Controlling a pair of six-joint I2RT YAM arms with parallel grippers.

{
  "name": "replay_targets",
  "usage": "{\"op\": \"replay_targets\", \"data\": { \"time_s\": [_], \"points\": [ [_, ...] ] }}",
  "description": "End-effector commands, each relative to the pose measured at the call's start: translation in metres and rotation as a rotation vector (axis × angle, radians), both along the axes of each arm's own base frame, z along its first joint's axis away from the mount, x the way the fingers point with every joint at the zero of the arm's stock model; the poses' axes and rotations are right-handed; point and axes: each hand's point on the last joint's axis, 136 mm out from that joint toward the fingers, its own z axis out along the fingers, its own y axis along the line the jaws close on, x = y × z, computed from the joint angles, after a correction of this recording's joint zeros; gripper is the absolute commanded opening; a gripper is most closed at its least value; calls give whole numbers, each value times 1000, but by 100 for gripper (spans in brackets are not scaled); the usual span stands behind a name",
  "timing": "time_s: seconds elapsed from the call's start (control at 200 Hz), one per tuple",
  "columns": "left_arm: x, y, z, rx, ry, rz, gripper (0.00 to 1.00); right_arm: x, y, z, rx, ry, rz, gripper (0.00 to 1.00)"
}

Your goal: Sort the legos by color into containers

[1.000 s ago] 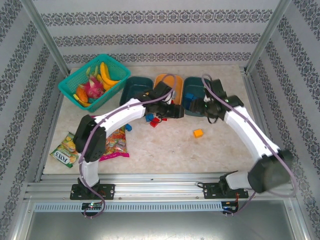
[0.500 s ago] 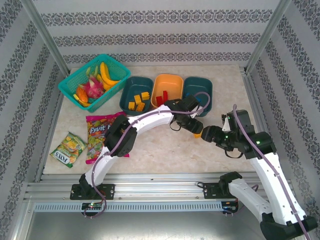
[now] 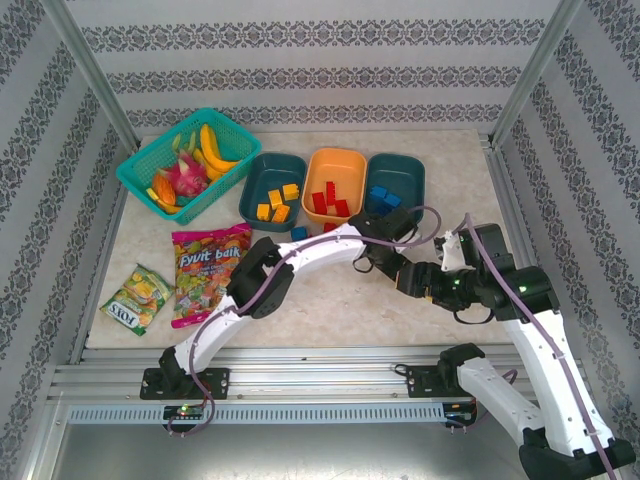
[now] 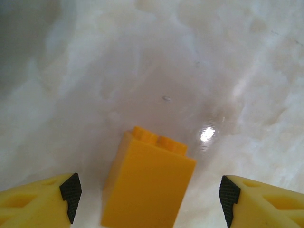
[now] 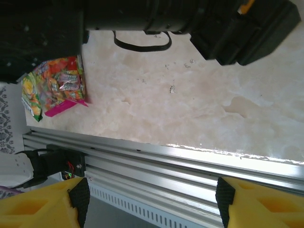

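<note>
The table (image 3: 330, 300) is a pale marbled surface, closed in by walls of patterned paper. In the left wrist view the left gripper (image 4: 149, 197) looks down on it with its jaws apart. 1 orange-yellow brick (image 4: 147, 183) rests on the table between them, with its studs on the end far from the jaws. A gap shows on each side of the brick, so it is framed but not clamped.

The right gripper (image 5: 151, 202) also has its jaws apart, with nothing between them. Beyond them are bare table, the metal rail (image 5: 190, 166) and a candy bag (image 5: 54, 88).

Well away from both pairs of jaws, 3 trays stand in a row at the far side of the table. The first teal tray (image 3: 257, 178) holds orange-yellow bricks, the orange tray (image 3: 335, 160) holds red ones, and the second teal tray (image 3: 405, 172) holds blue ones. 1 blue brick (image 3: 299, 233) lies on the table just in front of them.

I judge that the step in hand is the pick of the orange-yellow brick, and that the sorting is nearly finished. The next move asks the left jaws to go a little lower, centre on the brick and close on its 2 flat sides. The brick then belongs in the first teal tray.
</note>
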Motion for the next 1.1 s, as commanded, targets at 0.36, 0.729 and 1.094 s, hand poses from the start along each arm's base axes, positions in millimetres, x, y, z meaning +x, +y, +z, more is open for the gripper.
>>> {"op": "replay_targets", "data": {
  "time_s": [0.36, 0.729, 1.094],
  "points": [
    [10, 3, -24, 112, -66, 44, 46, -2, 0, 13, 1, -31, 46, 71],
    [37, 17, 46, -5, -73, 191, 31, 25, -12, 51, 14, -296, -87, 70],
    [87, 112, 133, -177, -2, 432, 28, 86, -24, 66, 22, -534, -249, 76]
  ]
}}
